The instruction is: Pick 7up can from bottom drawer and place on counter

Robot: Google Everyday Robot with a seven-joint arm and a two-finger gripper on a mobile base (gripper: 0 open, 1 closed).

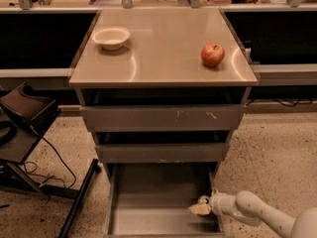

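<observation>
The bottom drawer (112,202) is pulled out at the foot of the cabinet, and its grey floor shows. My gripper (200,209) reaches in from the lower right on a white arm and sits low inside the drawer at its right side. I do not see the 7up can; it may be hidden by the gripper. The counter (163,53) is the tan top of the cabinet, above the two shallower drawers.
A red apple (212,55) lies on the counter's right side and a white bowl (111,37) at its back left. A black stand with cables (25,123) is on the floor to the left. A dark-fronted ledge with metal posts (44,33) runs behind.
</observation>
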